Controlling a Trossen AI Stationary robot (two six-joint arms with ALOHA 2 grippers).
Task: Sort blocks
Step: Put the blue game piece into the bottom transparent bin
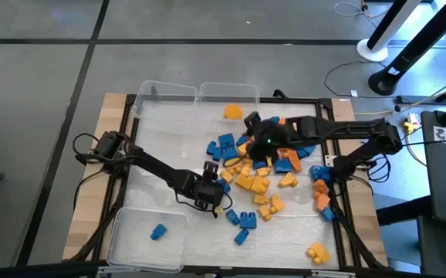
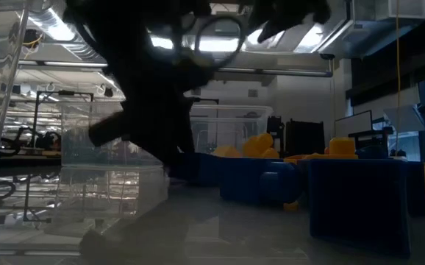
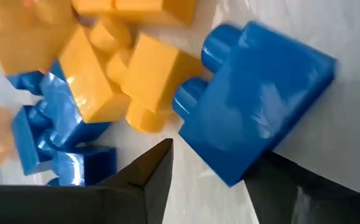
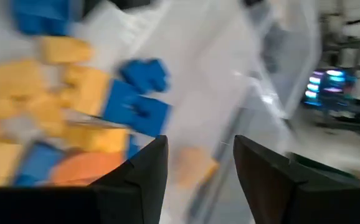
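Note:
Several blue, orange and yellow blocks (image 1: 258,174) lie in a loose heap in the middle of the clear work surface. My left gripper (image 1: 214,197) is low at the heap's near left edge, open. Its fingers stand on either side of the near end of a blue two-stud block (image 3: 261,106) that lies on the surface, with yellow blocks (image 3: 99,81) just beyond it. My right gripper (image 1: 263,147) hangs open above the far part of the heap with nothing between its fingers (image 4: 149,162); blue and yellow blocks (image 4: 130,102) show below it. My left gripper slants down from the table's left, and the blue block's near corner (image 3: 230,177) lies between its fingers. I cannot tell whether either finger (image 3: 158,162) touches the block. The block lies flat on the surface.
Two clear bins (image 1: 165,93) stand side by side at the far edge; the right one (image 1: 246,94) holds a yellow block (image 1: 232,113). A clear bin (image 1: 130,247) at the near left holds one blue block (image 1: 158,231). Stray blocks (image 1: 321,189) lie along the right edge.

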